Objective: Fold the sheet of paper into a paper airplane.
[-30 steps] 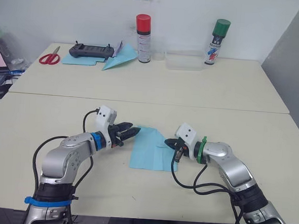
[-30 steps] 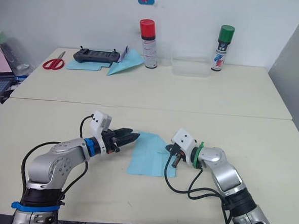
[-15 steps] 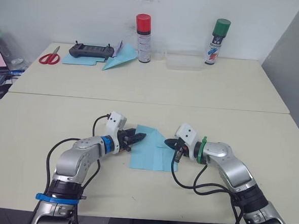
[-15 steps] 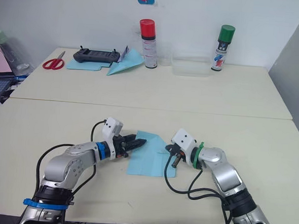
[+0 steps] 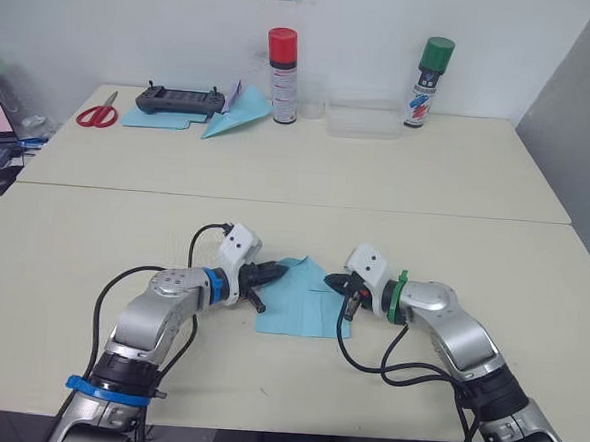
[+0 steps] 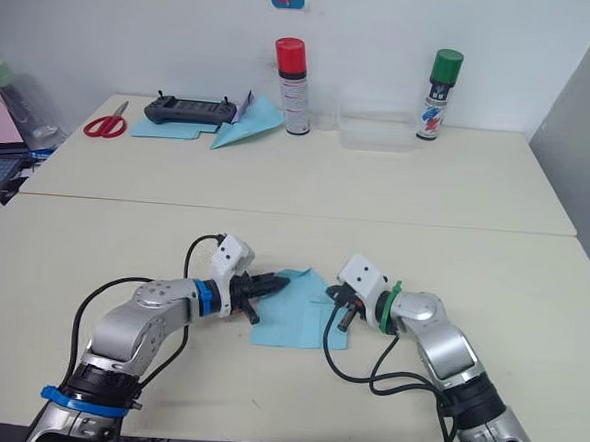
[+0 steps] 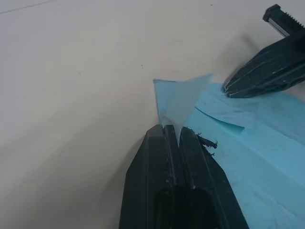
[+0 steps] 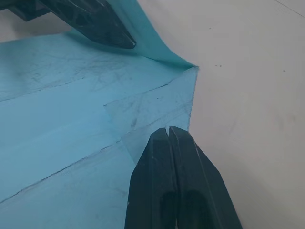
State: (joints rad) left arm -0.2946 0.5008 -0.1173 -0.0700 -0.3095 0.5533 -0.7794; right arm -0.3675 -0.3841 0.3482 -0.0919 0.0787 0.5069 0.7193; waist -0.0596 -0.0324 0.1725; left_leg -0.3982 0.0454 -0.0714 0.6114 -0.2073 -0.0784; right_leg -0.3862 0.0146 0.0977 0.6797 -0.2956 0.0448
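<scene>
sheet of paper: light blue | end effectors: black | table: cream | scissors: red

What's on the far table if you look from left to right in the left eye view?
Red scissors → black controller → teal paper plane → red-capped spray can → clear plastic box → green-capped spray can.

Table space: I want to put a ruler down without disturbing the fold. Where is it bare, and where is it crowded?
Bare: the far table between the clear container and the seam, and the near table's right end. Crowded: around the sheet of paper, pinched by the left gripper and pressed by the right gripper; also the far-left corner with scissors, controller and teal dart.
</scene>
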